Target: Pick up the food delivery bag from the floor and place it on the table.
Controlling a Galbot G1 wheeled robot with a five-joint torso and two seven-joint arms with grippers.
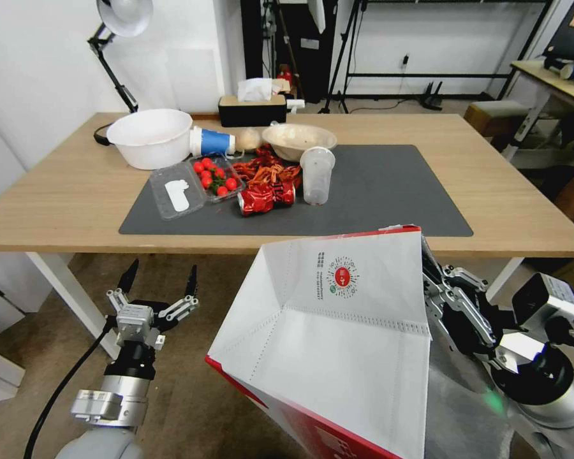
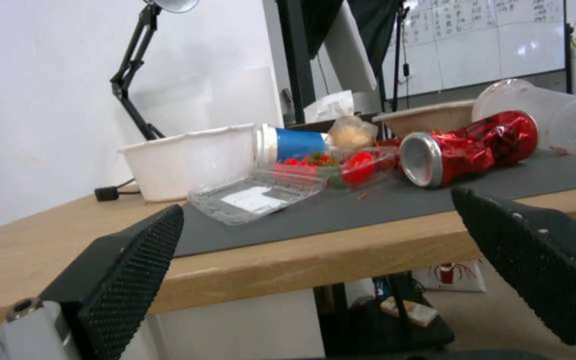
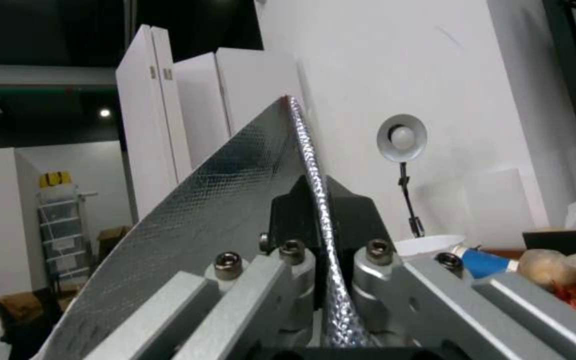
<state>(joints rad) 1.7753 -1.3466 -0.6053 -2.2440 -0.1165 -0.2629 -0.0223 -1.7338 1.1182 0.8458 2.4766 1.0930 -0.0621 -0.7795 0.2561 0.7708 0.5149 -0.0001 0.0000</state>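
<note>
The food delivery bag hangs tilted in the air just before the table's front edge, white outside with a red base and a round red logo. My right gripper is shut on the bag's right wall. In the right wrist view its black pads pinch the silver foil rim. My left gripper is open and idle low at the left, below the tabletop, with its fingers spread before the table edge. The light-wood table carries a dark grey mat. Brownish carpet floor lies underneath.
Clutter covers the mat's left half and the wood to its left: a white bowl, an open tomato box, a crushed red can, a clear plastic cup and a paper bowl. A tissue box and a desk lamp stand behind.
</note>
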